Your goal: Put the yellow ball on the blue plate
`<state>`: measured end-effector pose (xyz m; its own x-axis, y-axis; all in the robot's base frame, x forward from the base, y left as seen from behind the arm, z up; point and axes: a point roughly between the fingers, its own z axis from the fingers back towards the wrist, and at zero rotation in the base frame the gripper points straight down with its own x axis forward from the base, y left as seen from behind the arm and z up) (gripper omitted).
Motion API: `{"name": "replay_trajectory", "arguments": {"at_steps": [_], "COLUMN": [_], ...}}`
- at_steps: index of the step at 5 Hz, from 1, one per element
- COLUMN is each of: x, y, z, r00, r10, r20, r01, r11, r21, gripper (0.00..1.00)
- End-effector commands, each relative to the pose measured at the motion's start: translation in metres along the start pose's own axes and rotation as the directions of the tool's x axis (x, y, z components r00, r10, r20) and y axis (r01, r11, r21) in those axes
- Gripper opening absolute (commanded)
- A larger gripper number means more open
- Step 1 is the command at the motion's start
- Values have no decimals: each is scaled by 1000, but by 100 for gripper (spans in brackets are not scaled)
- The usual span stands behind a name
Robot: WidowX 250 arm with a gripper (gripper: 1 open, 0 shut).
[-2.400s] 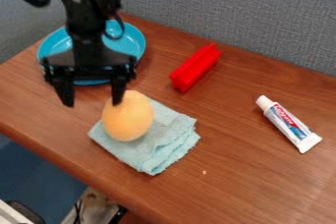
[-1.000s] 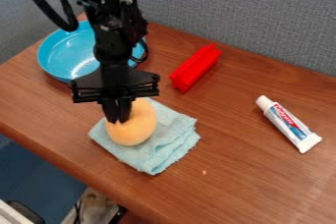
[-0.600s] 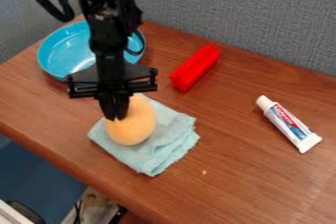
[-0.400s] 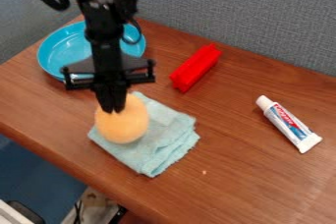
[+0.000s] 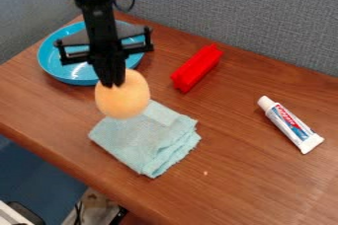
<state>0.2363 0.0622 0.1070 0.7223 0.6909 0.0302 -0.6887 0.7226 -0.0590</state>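
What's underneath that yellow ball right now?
The yellow ball, gripped by the hand, hangs over the teal cloth lying on the wooden table. The ball covers part of the cloth's far edge, so that part stays unseen.

Matte ball [image 5: 122, 99], glossy plastic plate [image 5: 66, 53]

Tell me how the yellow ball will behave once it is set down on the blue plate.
The yellow ball looks smooth and egg-shaped, so it will probably roll or wobble. The blue plate has a raised rim, which should likely contain it. It seems light: the pincer holds it by its top alone.
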Motion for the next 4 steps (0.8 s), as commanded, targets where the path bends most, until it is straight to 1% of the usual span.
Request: {"name": "replay_trajectory", "arguments": {"at_steps": [1,2,3,4], "x": [16,28,47,50], "y": [-3,-4,-4,-11], "z": [14,11,6,0], "r00": [998,994,985,981], "r10": [48,91,156,172], "r20": [44,57,77,90], "r01": [-46,-87,-150,-166], "r11": [997,994,986,983], "r21": [-57,-62,-71,-75], "gripper": [0,0,0,0]}}
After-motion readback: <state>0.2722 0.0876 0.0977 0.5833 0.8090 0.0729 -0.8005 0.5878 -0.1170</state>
